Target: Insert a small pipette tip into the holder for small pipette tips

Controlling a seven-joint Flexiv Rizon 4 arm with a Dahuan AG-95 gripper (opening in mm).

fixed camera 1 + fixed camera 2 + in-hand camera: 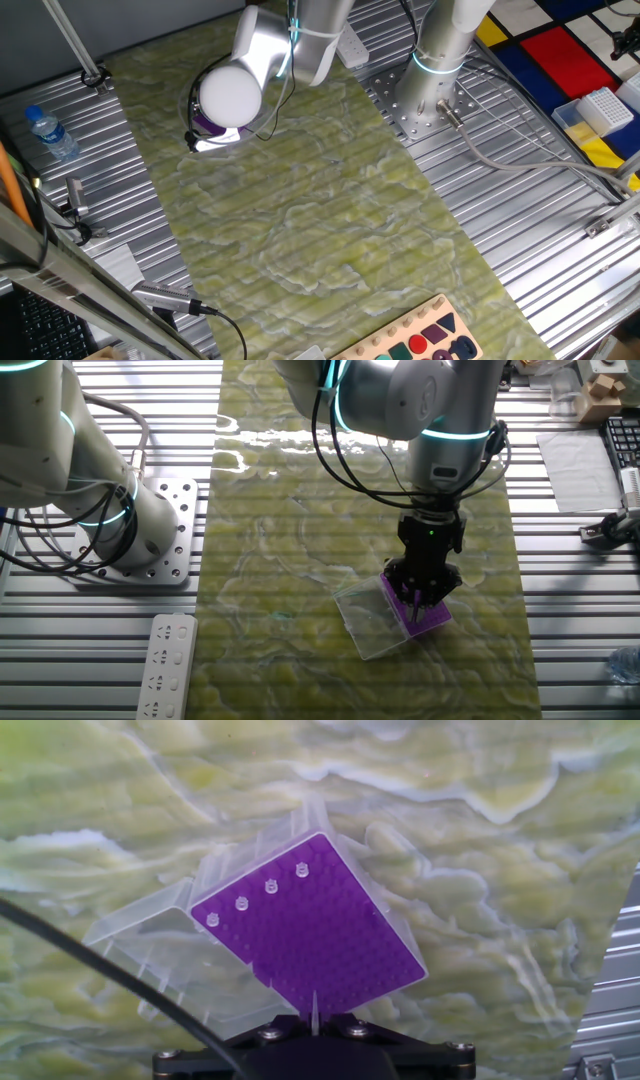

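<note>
The holder for small pipette tips (310,925) fills my hand view: a purple square dotted with fine holes, turned cornerwise, with four clear tips (257,895) seated in a row along its upper-left edge. A clear cover piece (150,945) lies open against the holder's left side on the green marbled mat (480,840).

From this view I see a thin clear pipette tip (314,1010) rising from between the hand's black fingers at the bottom edge, its point just over the holder's near corner. The fingers look closed snugly on it.

The other fixed view gives me what the hand view cannot: the hand (426,595) points down at a slant over the holder (425,618), with the cover (368,618) spread toward the mat's middle. There the tip itself is too small to make out.

In the first fixed view the arm (262,55) hides most of the holder; only a purple sliver (208,125) shows under it.

The holder sits near one long edge of the mat, with ribbed metal bench (560,590) beyond. The mat is open across its middle.
</note>
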